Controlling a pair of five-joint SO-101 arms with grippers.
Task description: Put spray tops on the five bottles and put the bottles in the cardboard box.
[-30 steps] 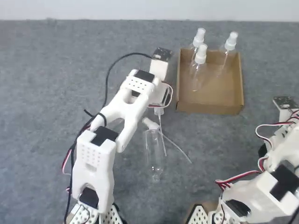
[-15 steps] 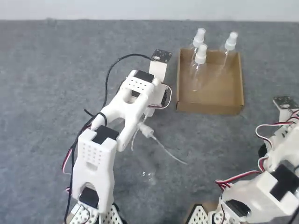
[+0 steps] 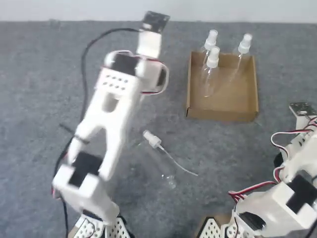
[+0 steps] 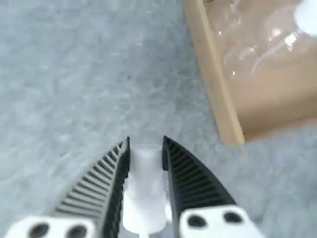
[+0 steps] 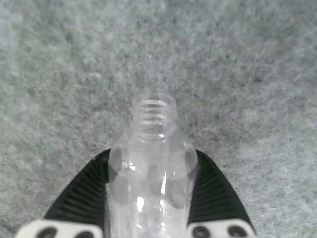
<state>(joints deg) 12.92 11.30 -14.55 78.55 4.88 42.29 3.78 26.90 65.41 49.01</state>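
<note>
The box point(image 3: 222, 115) lay at one o'clock in the high view, three capped bottles point(image 3: 212, 69) inside. Our right gripper point(image 5: 152, 154) clamped an open bottle point(image 5: 152, 178), our left gripper point(image 4: 146, 143) a top point(image 4: 144, 193). We judged squaring top over neck mattered most.

Three bottles point(image 3: 210, 74) fill the cardboard box's point(image 3: 220, 115) far end; its near half is free. Another bottle point(image 3: 164, 166) lies mid-table.

Glossy clear plastic bottle point(image 5: 151, 163), matt cardboard box point(image 3: 223, 114), rough grey cloth point(image 3: 44, 74)
</note>
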